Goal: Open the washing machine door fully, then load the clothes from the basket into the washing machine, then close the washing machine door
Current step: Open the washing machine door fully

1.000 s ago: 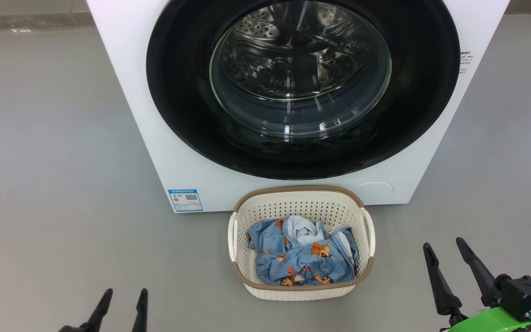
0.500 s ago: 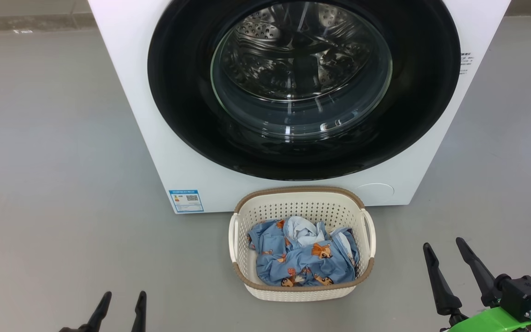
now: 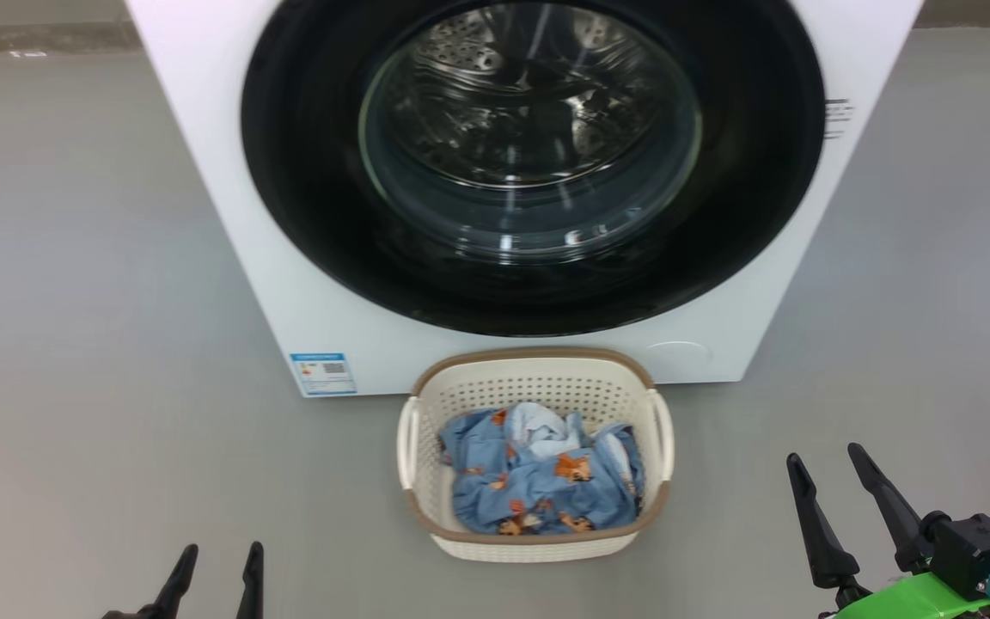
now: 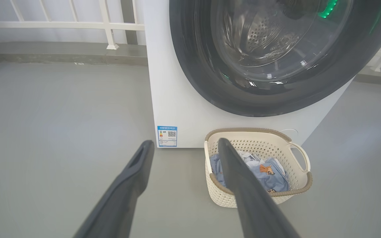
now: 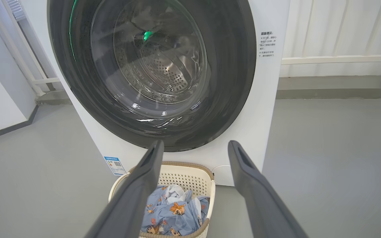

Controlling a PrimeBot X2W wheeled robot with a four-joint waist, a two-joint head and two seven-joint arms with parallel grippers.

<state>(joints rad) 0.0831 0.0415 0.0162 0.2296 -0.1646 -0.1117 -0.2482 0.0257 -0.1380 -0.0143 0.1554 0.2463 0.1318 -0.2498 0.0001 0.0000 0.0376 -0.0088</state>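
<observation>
Head view: the washing machine [image 3: 229,215] stands on the grey floor [image 3: 74,301], and the washing machine door [image 3: 306,172] lies shut, flush against the white front, with the steel drum visible through its glass. A blue label [image 3: 323,373] sits low on the front, toward the left. The basket [image 3: 534,354] rests on the floor just before the machine, below the door, and the clothes [image 3: 538,481] lie bunched inside it, blue printed cloth around a pale piece. The left claw [image 3: 223,548] shows at the lower left, spread and holding nothing, well apart from the basket. The right claw [image 3: 824,453] shows at the lower right, also spread and bare, its tips pointing up and slightly left. Left wrist view: the two dark fingers [image 4: 243,185] stand wide apart; one crosses in front of the basket, the other lies over bare floor near the label. A white railing [image 4: 107,24] runs behind the machine, and a green glow reflects in the door glass. Right wrist view: the spread fingers frame the lower edge of the shut door, one overlapping the basket's rim, with the clothes between them. Small printed text [image 5: 267,44] sits on the front to the right of the door.
</observation>
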